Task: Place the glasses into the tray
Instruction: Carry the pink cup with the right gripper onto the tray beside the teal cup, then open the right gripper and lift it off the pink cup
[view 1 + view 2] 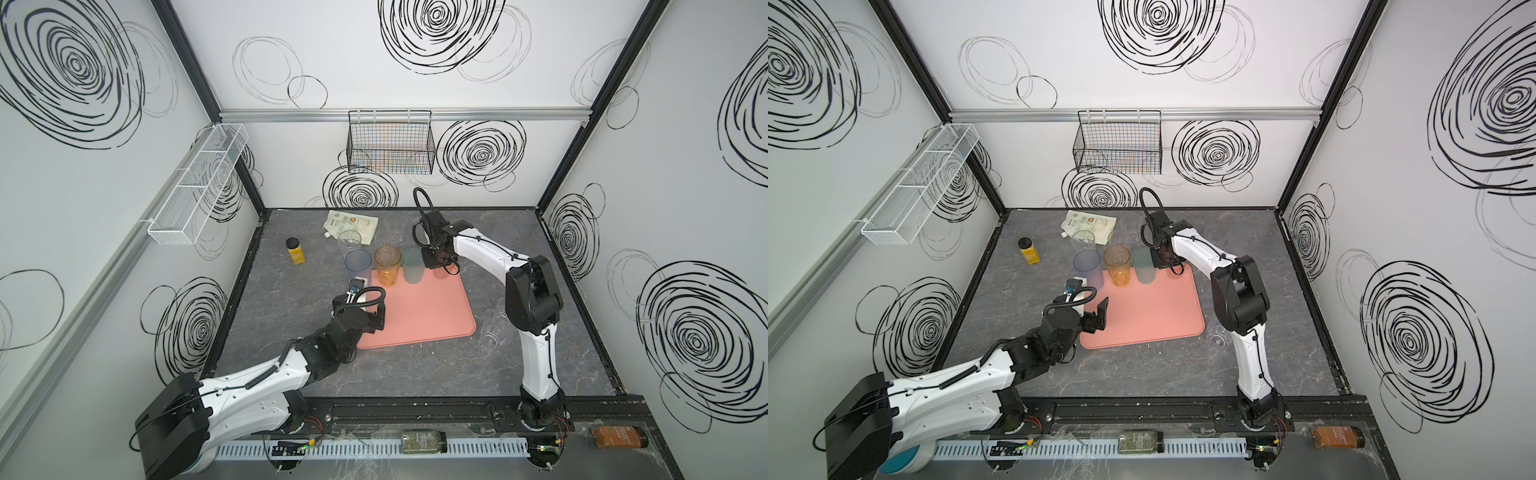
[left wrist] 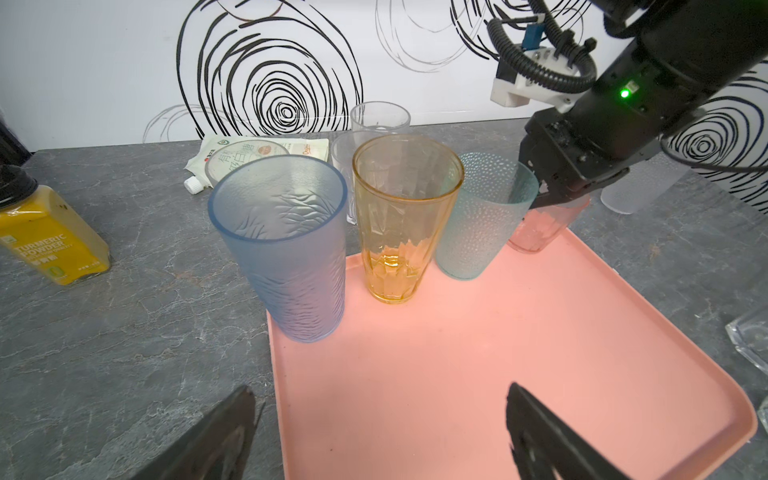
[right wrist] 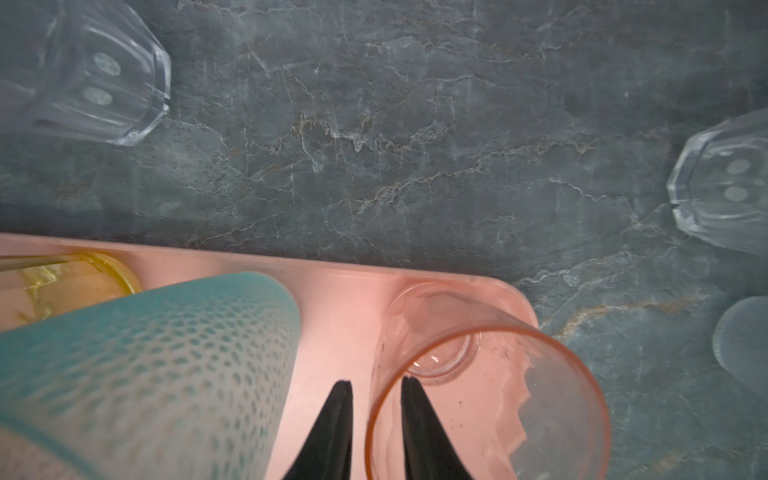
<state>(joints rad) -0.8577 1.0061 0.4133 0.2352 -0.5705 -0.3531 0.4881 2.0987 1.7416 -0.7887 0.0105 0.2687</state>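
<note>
My right jaws stand slightly parted astride the rim of the pink glass [image 3: 540, 415], one finger inside and one outside, pinching nothing. The pink glass stands in the tray's [image 2: 457, 374] far right corner, in a row with the teal glass [image 2: 478, 224], amber glass [image 2: 399, 216] and blue glass [image 2: 291, 249]. My left jaws gape wide and empty over the tray's left edge.

We see a matt, smooth plastic tray [image 2: 478, 374]; blue glass [image 2: 286, 249] frosted w/ rippled relief; amber glass [image 2: 399, 224] glossy, clear, faceted; teal glass [image 2: 482, 224] frosted w/ dimples; tabletop [image 2: 124, 332] matt, stone-look veining
</note>
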